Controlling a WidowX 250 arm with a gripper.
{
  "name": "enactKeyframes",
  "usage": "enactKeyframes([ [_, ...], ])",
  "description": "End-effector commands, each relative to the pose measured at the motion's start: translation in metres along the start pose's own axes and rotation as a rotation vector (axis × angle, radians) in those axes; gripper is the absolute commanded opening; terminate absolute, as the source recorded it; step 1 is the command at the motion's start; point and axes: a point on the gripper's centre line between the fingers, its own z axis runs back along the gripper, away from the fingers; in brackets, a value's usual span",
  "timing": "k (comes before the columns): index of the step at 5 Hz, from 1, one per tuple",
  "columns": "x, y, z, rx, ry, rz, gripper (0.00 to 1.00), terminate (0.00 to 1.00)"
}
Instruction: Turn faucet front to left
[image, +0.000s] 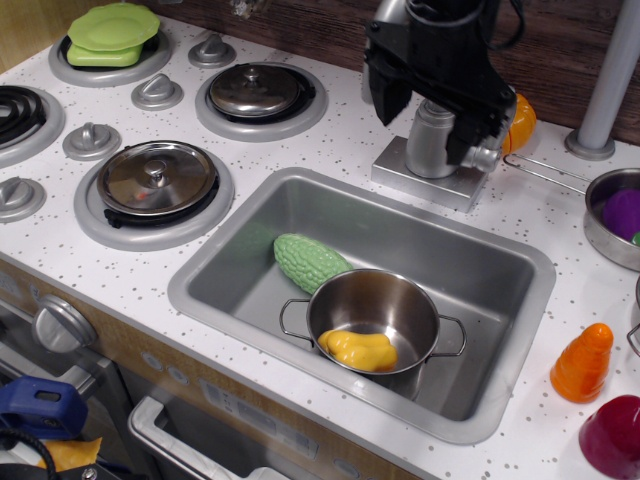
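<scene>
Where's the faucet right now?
The faucet stands behind the sink's back rim, upper centre-right of the view, with the black tool around its column.

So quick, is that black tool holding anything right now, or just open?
Tool: open, its two fingers spread on either side of the faucet upright, not visibly gripping it; holding nothing.

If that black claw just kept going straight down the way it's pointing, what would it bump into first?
Most likely the faucet. The gripper points downward with its fingers either side of the faucet's upright cylinder, so it would probably meet that cylinder or the square base beneath it. Depth is hard to judge from this one view.
</scene>
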Motion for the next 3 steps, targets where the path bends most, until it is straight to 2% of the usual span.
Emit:
enactKeyframes([
  [1,0.014,0.018,0.008,-0.007,-0.041,-0.037,1.0,0.0],
  [3,0.024,0.035,0.004,-0.047,-0.022,-0.087,1.0,0.0],
])
